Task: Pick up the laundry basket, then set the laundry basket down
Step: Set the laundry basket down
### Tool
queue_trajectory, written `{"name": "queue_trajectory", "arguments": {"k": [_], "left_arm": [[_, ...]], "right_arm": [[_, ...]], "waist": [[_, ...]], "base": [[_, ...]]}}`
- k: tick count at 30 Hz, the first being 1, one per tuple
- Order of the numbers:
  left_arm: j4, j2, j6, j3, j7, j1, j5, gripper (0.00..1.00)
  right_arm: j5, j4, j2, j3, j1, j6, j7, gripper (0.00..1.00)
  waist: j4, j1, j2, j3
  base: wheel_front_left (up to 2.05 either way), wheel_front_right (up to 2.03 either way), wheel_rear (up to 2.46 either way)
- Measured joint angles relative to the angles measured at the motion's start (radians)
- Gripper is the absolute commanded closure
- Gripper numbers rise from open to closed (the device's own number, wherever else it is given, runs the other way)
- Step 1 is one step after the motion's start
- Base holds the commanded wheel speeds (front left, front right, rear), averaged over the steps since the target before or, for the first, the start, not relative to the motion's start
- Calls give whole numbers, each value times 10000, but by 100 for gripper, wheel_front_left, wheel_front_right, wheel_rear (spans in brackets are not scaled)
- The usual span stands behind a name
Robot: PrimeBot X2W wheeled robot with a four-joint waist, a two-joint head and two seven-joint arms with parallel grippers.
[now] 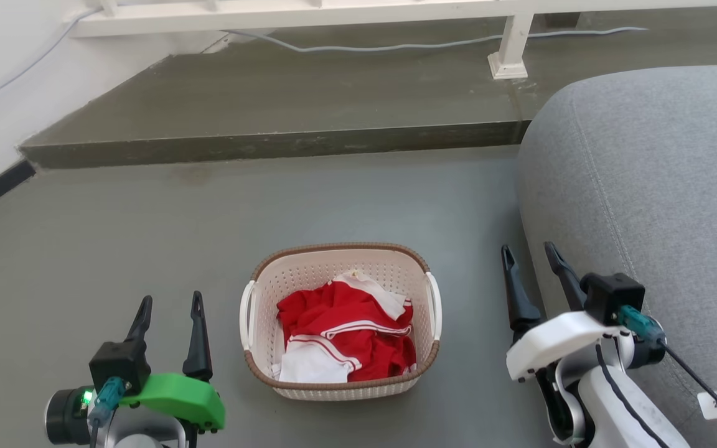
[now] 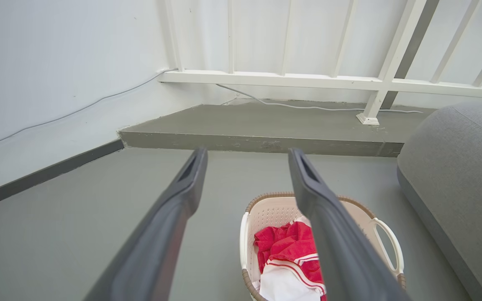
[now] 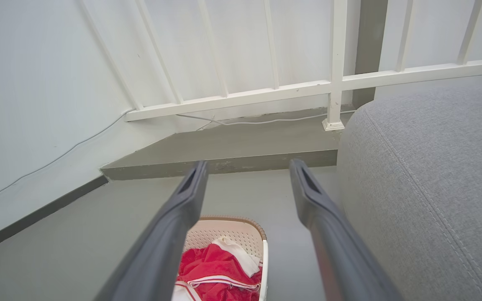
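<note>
Pincers left gripper (image 1: 171, 297) and right gripper (image 1: 528, 249) both spread, empty; laundry basket (image 1: 340, 391) on floor (image 1: 116, 218) at 6 o'clock between them. Uneven lift could tip it; sofa (image 1: 645, 186) at 3 o'clock crowds right gripper.

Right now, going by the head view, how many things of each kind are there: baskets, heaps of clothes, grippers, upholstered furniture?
Baskets: 1, the laundry basket on the floor
Heaps of clothes: 1, the red and white clothes in it
Grippers: 2, the left gripper and the right gripper, both open
Upholstered furniture: 1, the grey seat
Total: 5
</note>
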State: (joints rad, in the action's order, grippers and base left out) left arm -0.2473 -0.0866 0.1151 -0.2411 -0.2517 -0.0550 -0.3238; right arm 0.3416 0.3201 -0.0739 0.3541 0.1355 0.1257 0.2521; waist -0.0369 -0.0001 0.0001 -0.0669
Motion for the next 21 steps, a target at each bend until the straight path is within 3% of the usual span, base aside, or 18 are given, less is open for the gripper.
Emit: {"name": "queue_trajectory", "arguments": {"k": [21], "left_arm": [[855, 63, 12, 408, 0, 901, 558, 0]], "right_arm": [[-485, -1099, 140, -545, -1168, 0, 0, 0]], "waist": [[-73, 0, 0, 275]], "base": [[0, 0, 0]]}}
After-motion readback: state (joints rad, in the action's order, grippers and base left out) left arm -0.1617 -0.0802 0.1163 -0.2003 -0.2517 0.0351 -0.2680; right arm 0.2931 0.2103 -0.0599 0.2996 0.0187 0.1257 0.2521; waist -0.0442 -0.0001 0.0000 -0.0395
